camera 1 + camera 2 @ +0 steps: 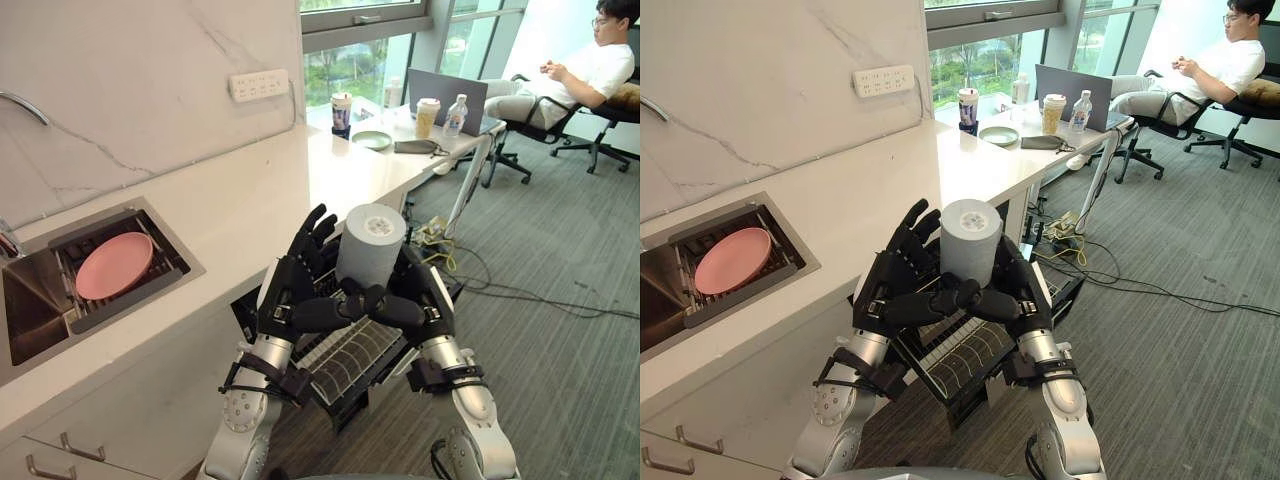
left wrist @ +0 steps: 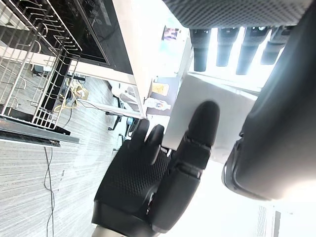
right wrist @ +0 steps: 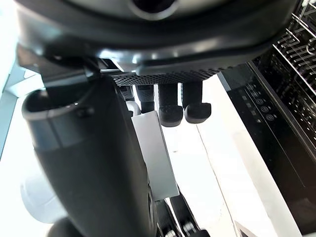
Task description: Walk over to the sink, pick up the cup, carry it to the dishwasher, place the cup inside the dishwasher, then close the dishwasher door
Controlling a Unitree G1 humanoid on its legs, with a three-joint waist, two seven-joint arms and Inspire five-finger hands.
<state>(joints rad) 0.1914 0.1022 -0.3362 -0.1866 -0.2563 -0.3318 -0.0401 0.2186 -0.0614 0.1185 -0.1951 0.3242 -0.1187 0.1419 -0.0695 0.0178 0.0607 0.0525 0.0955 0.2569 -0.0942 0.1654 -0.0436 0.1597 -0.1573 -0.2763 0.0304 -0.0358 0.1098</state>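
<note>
left hand (image 1: 292,290) at nine o'clock is open and right hand (image 1: 425,292) at three clasps the grey cup (image 1: 370,245), steadying it over the dishwasher rack (image 1: 345,362).

No text can be read anywhere. The cup (image 1: 372,243) has a round mark on its upturned end, possibly print, not legible. Left of the laptop (image 1: 446,97) stands a tall printed cup (image 1: 341,111), its design too small to read. Just in front of the laptop are a paper cup (image 1: 427,116) and a bottle (image 1: 456,115) with a label (blur only). The dishwasher control panel (image 3: 260,112) shows small round icons, with no characters made out.
</note>
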